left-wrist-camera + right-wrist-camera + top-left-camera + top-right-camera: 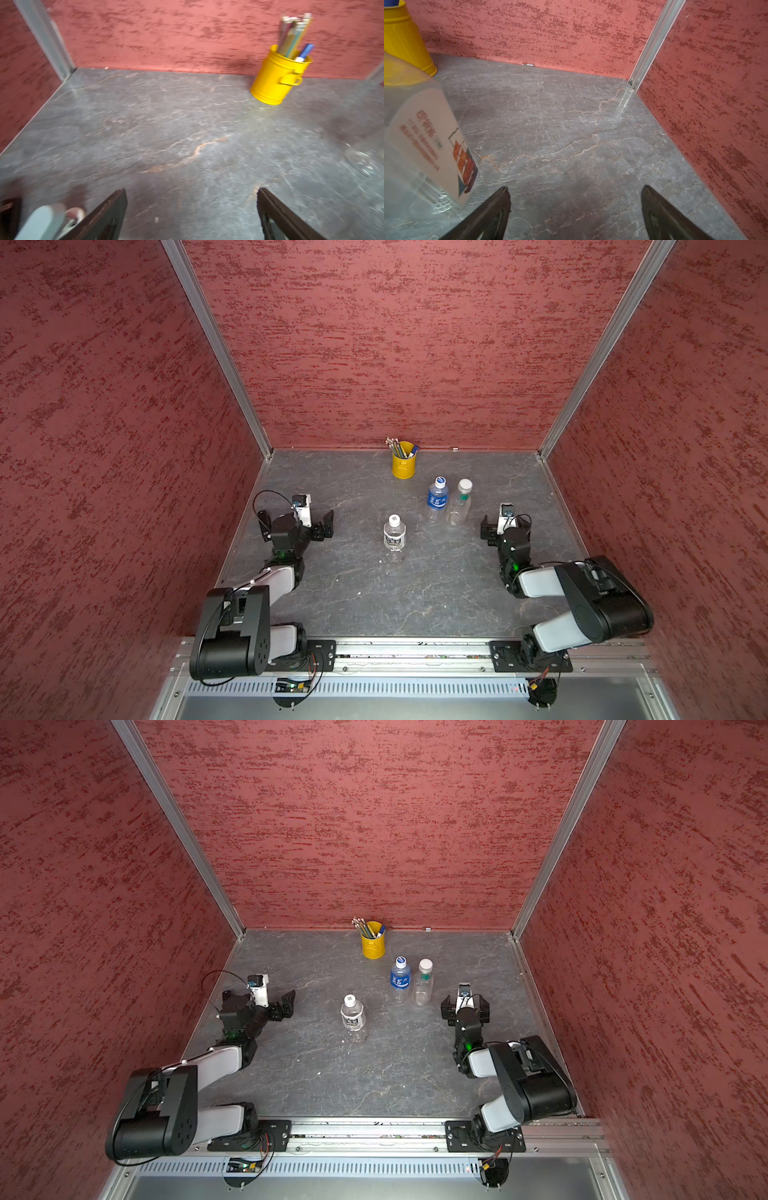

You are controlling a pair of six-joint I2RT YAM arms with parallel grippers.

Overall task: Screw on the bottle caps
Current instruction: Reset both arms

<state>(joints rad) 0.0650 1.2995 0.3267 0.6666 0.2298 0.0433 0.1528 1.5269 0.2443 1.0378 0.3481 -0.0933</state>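
Left gripper [191, 193] and right gripper [575, 191] sit low at either side, fingers [108, 212] apart, empty, likely staged clear of the upright white-labelled bottle [394, 537], blue-labelled bottle [436, 499] and green-banded bottle [459, 508] between them, whose caps [465, 485] rest on the necks, tightness not discernible.

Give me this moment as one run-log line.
left tool: open, empty | right tool: open, empty | blue-labelled bottle, white-labelled bottle, clear bottle: upright, capped

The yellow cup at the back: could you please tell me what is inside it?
A bundle of pencils and a blue-and-white pen stick out of the yellow cup. Their lower ends and the cup's bottom are hidden by its wall.
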